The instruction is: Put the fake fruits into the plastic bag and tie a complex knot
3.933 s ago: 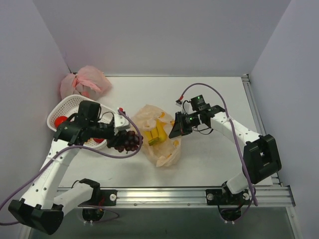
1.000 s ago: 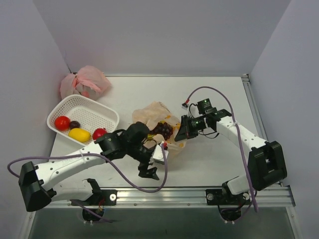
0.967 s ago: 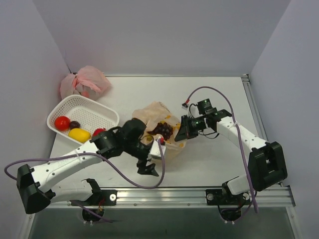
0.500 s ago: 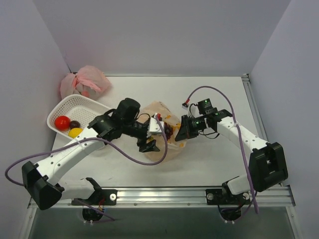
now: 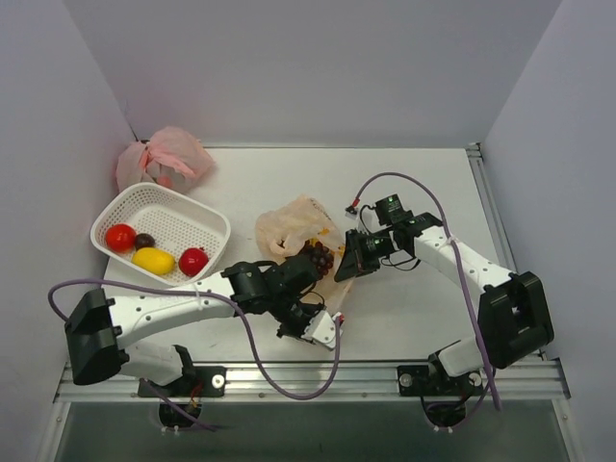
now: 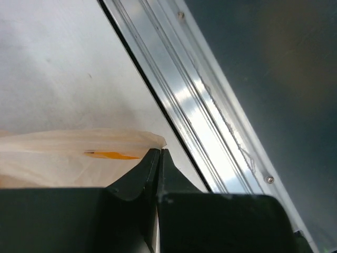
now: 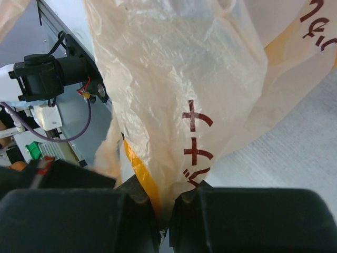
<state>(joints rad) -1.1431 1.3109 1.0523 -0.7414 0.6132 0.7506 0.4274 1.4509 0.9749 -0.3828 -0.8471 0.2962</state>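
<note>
The plastic bag (image 5: 287, 223) lies mid-table, a dark purple grape bunch (image 5: 316, 256) showing in its mouth. Its right edge is bunched between the jaws of my right gripper (image 5: 345, 268), which is shut on the film; the right wrist view shows the bag (image 7: 179, 79) rising from that gripper (image 7: 167, 211). My left gripper (image 5: 327, 322) sits near the table's front edge, just below the bag. In the left wrist view that gripper (image 6: 159, 151) is shut, with a corner of the bag (image 6: 68, 153) caught at its tips. Red fruits (image 5: 120, 237) (image 5: 193, 261), a yellow one (image 5: 154, 260) and a small dark one (image 5: 144, 241) lie in the basket.
The white mesh basket (image 5: 183, 214) stands at the left. A tied pink bag (image 5: 159, 159) lies behind it at the back left. The aluminium rail (image 6: 210, 132) runs along the table's near edge, close beside my left gripper.
My left arm has swung from over the bag's mouth down to the bag's near corner, and its jaws are now shut. The grapes lie in the bag. The right gripper keeps its hold.
</note>
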